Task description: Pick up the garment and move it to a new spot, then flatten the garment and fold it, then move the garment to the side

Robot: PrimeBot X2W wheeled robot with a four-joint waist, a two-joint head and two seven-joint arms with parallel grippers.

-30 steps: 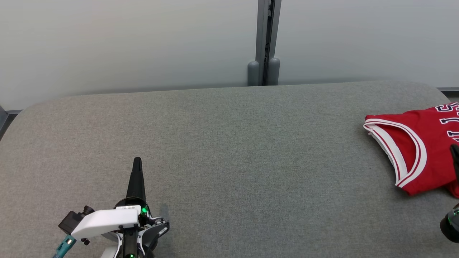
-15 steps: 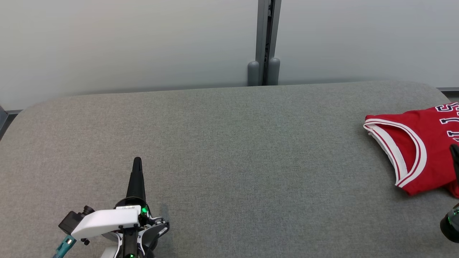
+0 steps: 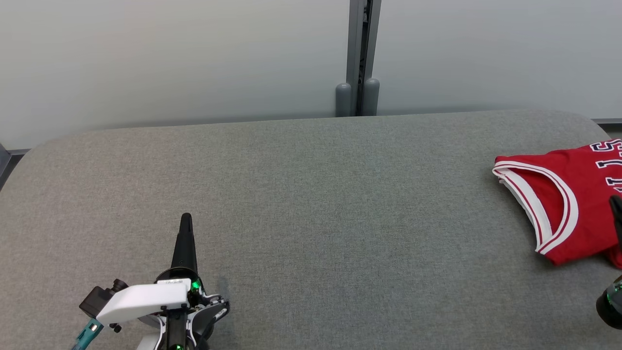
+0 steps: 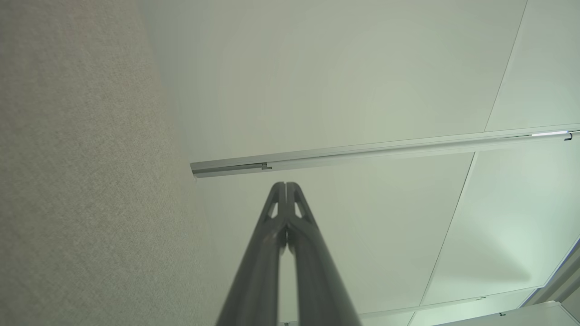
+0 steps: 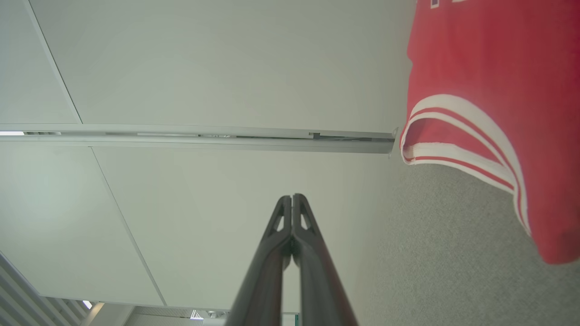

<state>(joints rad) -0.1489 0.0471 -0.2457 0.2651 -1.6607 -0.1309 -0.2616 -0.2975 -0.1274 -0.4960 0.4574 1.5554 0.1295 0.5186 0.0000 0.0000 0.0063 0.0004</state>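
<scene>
Nothing is shifting since the earlier head frames: you are seeing both arms and the garment sitting where they were. Pale wall panels (image 3: pixel 170 58) are running behind the scene, with a grey metal post (image 3: pixel 359 53) dividing them. Below them, the grey fabric-covered table (image 3: pixel 311 194) is stretching across your head view, its far corners rounded. At its right end a red basketball jersey (image 3: pixel 573 194) is lying flat, with the white-and-red trim of the neckline facing the table's middle and dark, white-edged lettering running off the frame's right edge.

Your left gripper (image 3: pixel 185 218) is hovering at the lower left, well apart from the jersey, with its two dark fingers pressing together and gripping nothing. Your right gripper (image 5: pixel 292 197) is sitting at the far right edge of the head view, beside the jersey's near part. In its wrist view its fingers are closing tip to tip with nothing between them, and the jersey is lying off to one side.
</scene>
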